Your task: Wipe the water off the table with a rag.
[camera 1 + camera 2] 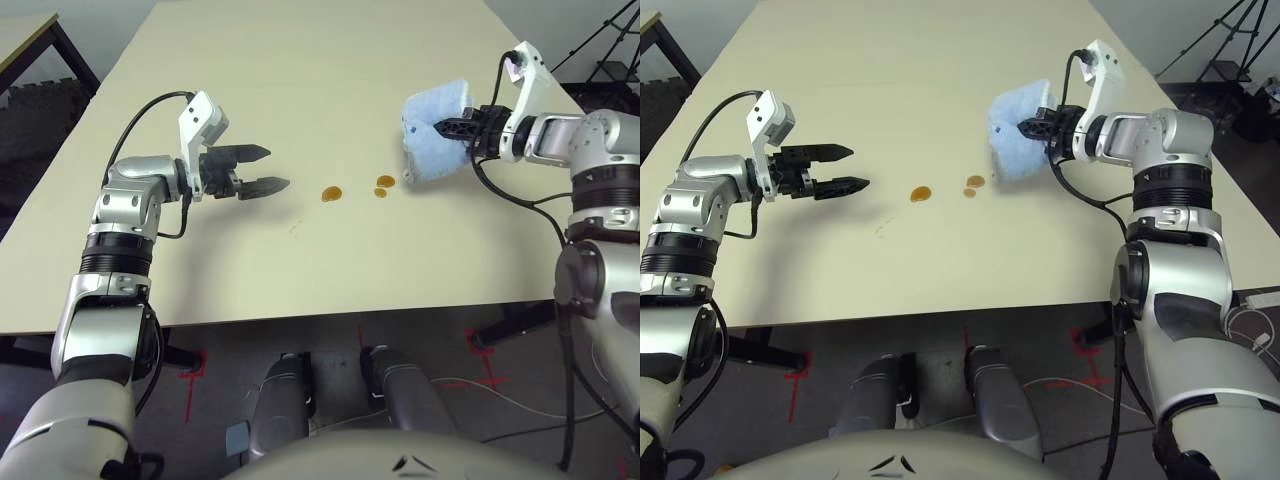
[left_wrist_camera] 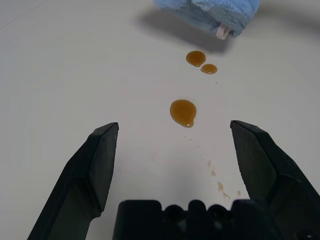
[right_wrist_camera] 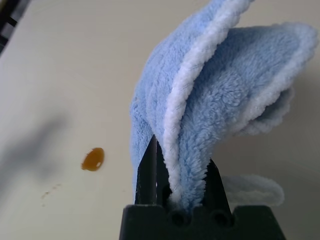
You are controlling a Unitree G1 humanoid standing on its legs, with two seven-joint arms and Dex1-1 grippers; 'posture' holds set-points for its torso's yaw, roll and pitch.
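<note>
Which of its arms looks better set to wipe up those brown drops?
The right. Its gripper already pinches the rag, which hangs just beside the water. The left gripper is open and holds nothing.

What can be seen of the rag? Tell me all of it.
The rag is a light-blue, fluffy cloth with white edging, folded into several layers. The right gripper is shut on it, pinching its folds and holding it bunched over the table, just to the right of the amber drops; whether its lower edge touches the tabletop is unclear.

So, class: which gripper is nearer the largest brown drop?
Left, I'd judge. The left gripper hovers open beside the drop; the right gripper, holding the rag, sits beyond two smaller drops.
</note>
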